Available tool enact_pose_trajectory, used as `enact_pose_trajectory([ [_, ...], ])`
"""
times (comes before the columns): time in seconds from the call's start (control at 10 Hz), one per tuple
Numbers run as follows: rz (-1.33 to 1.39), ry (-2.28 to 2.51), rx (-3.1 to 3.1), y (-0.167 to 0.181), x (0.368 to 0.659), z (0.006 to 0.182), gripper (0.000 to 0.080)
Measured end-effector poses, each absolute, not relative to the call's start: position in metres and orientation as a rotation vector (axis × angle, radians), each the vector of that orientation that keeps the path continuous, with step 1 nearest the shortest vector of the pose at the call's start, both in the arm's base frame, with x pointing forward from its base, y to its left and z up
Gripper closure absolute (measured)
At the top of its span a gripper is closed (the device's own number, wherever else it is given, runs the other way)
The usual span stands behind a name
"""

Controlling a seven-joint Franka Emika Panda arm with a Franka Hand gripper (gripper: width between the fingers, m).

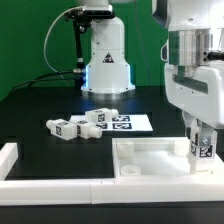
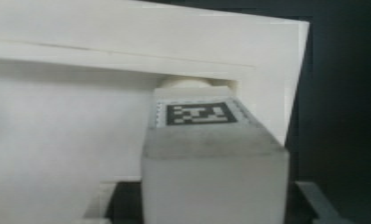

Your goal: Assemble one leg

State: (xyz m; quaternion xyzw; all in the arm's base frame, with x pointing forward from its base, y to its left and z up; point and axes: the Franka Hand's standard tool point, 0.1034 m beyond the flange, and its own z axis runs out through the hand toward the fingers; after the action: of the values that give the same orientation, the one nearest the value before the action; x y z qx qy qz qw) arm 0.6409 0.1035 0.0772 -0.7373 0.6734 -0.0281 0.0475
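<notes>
Tool pinching small white stubby plastic leg, tag outward, wide flat white rimmed panel just beneath tool.

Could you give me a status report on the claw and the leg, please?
Claw shut on the leg, upright over the panel corner at the exterior view's right. Whether seated, cannot tell. Loose parts and marker board lie apart, nothing in the way.

The leg held in my gripper reads as smooth matt white plastic, its tag like printed paper. The panel under the gripper looks like the same plastic, perhaps slightly glossier. The table is matt black.
</notes>
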Motion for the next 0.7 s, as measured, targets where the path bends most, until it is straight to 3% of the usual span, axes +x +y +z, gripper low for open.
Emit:
enact_pose_trajectory([
  [0.3, -0.079, 2.007, -2.287, 0.103, 0.641, 0.077, 0.0511],
  [0.4, -0.1, 1.779, -2.48, 0.105, 0.641, 0.076, 0.0422],
  [0.5, -0.103, 1.544, -2.639, 0.107, 0.639, 0.071, 0.0243],
  [0.6, -0.083, 1.336, -2.763, 0.112, 0.634, 0.069, 0.0243],
  [0.7, -0.102, 1.253, -2.798, 0.114, 0.631, 0.07, 0.0171],
])
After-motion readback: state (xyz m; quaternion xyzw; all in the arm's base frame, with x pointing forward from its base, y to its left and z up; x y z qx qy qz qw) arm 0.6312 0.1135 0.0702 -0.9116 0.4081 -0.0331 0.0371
